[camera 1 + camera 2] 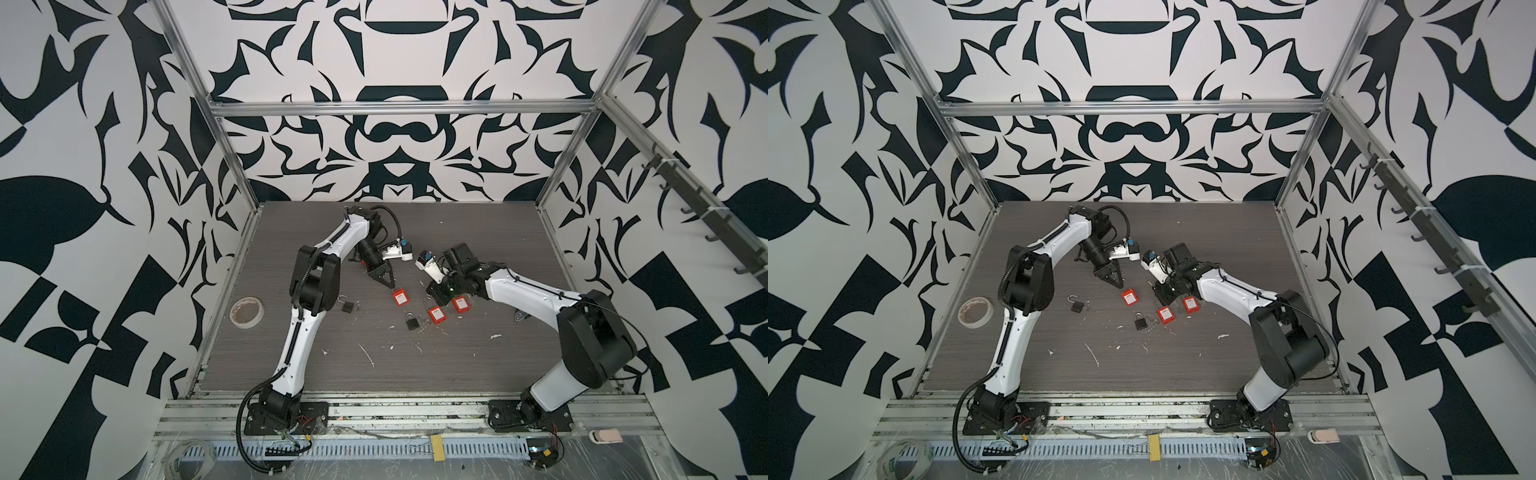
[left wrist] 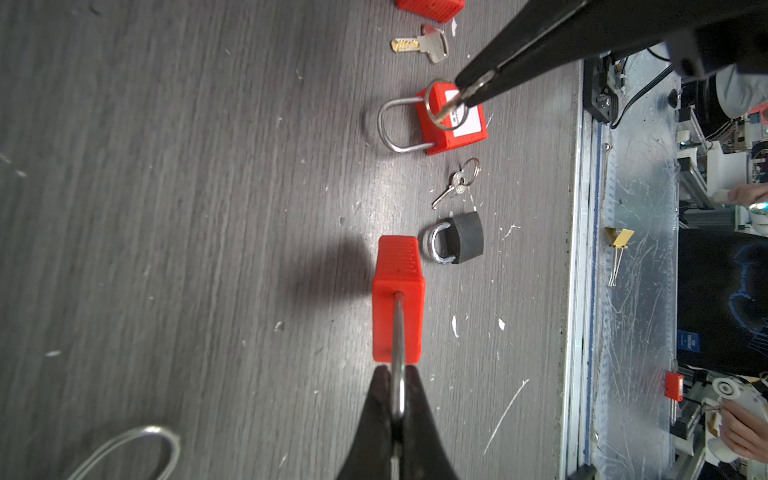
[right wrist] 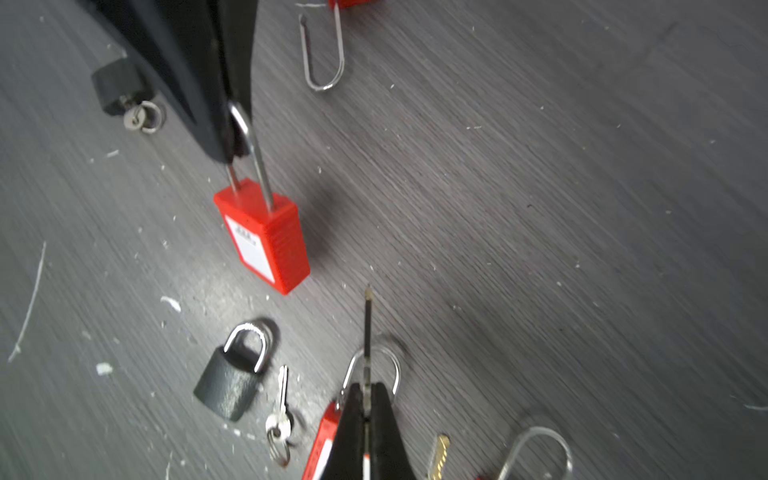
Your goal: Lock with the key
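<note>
Here, in both top views, the left tool point(image 1: 390, 286) point(image 1: 1119, 285) is seen closed above a red padlock point(image 1: 400, 297) point(image 1: 1129, 297), which is hung just under it near the middle of the surface point(image 1: 478, 365). At about three o'clock from that padlock the right tool point(image 1: 435, 296) is found, lowered over a second red padlock point(image 1: 436, 314) that is laid flat; its grip cannot be made out from this height. A black padlock point(image 1: 412, 321) is laid at five o'clock from the hung one, and a tape roll point(image 1: 247, 311) is placed at nine o'clock, by the edge.

In the left wrist view, the steel shackle point(image 2: 398, 386) is shown clamped between narrow jaws, with the red body pointed away from the camera.

In the right wrist view, the right tool point(image 3: 365, 399) is seen closed on a key point(image 3: 368, 324), whose blade is held near the red padlock but not touching it.
</note>
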You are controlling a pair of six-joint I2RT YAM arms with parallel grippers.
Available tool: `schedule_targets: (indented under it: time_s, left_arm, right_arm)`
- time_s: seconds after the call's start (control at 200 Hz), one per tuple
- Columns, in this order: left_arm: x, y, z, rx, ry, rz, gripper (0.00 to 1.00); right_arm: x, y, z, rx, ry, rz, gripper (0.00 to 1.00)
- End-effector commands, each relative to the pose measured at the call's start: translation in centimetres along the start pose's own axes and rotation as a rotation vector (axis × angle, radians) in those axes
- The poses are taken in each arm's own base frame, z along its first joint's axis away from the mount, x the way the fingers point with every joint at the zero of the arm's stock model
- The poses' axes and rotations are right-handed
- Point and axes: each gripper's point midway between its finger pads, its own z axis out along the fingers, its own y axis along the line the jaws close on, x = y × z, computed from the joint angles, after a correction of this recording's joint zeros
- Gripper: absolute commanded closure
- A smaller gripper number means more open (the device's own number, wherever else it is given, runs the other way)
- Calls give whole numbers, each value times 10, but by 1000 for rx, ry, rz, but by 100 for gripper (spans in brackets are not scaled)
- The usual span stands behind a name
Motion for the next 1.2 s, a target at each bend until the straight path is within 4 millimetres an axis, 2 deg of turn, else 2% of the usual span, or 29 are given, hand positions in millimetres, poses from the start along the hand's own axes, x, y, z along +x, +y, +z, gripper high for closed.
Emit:
schedule_targets:
  time_s: [0.0,0.155,0.595,0.8,0.895,1.055,1.11,1.195]
  left_arm:
    - [4,-7,4,52,18,-22,97]
    - [3,3,8,33,17,-29,91]
    - [-12,12,7,27,-61,-43,70]
    - [-17,11,4,29,-95,-48,56]
    - [-28,13,-9,-2,-167,-31,47]
    - [-50,10,-45,-71,-338,-10,41]
    - [-54,8,-55,-96,-375,-4,36]
    - [-54,3,-64,-127,-405,7,34]
  right_arm:
    - [-25,6,-5,-31,-71,79,100]
    - [-23,15,2,-60,-74,83,100]
    - [-21,6,21,-26,-62,231,100]
    - [-23,4,26,-17,-68,257,100]
    - [-23,6,30,-26,-59,262,99]
    - [-23,7,36,-41,-44,265,97]
    - [-23,7,39,-44,-34,274,95]
    - [-24,8,44,-48,-23,291,93]
